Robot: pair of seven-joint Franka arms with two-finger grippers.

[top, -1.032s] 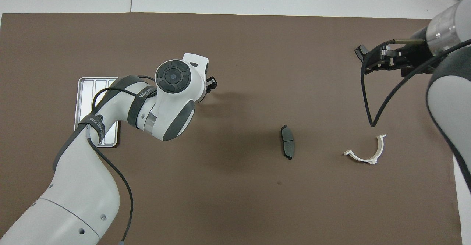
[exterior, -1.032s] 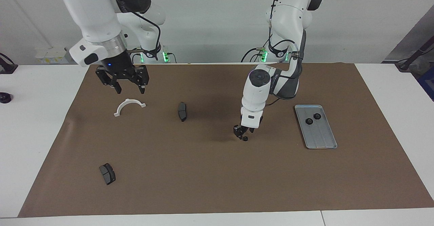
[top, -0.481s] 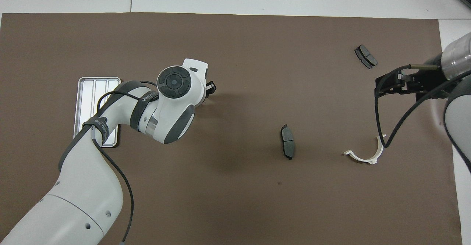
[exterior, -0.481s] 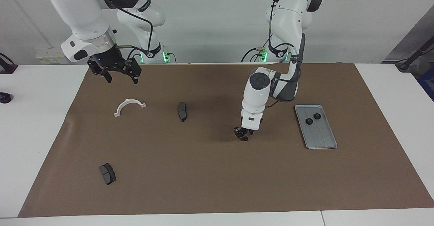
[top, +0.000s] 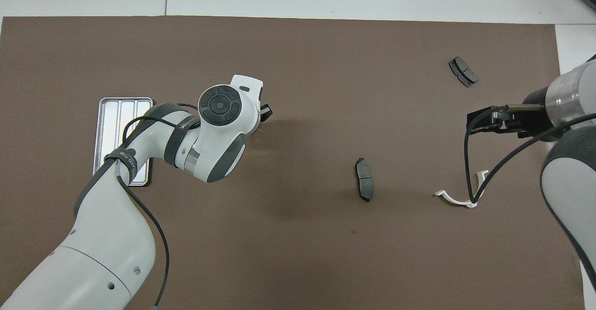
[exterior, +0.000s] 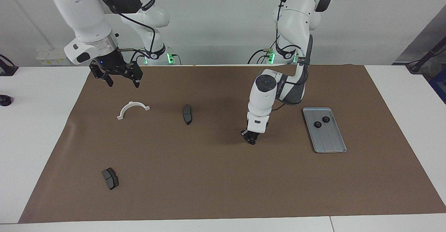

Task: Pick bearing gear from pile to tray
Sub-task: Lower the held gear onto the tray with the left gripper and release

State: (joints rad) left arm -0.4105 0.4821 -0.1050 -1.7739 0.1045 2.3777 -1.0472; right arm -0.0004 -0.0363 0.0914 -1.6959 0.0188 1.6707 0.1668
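My left gripper point(exterior: 251, 139) is down at the brown mat near its middle, shut on a small black bearing gear point(exterior: 252, 142). In the overhead view the wrist hides all but the tip of the left gripper point(top: 266, 111), and the gear is hidden. The silver tray point(exterior: 329, 141) lies toward the left arm's end and holds two black rings point(exterior: 317, 124) point(exterior: 326, 119). The left forearm partly covers the tray point(top: 114, 114) in the overhead view. My right gripper point(exterior: 123, 84) hangs open and empty over the mat, near the white half-ring bracket point(exterior: 133, 108).
Scattered parts of the pile remain on the mat: one dark pad point(exterior: 187, 114) near the middle, another pad point(exterior: 110, 178) farther from the robots toward the right arm's end, and the bracket point(top: 458, 199). A cable loops above the right gripper point(top: 479, 120).
The left gripper's fingers closed on the black gear at the mat. The right arm drew back toward its base, uncovering the farther pad in the overhead view.
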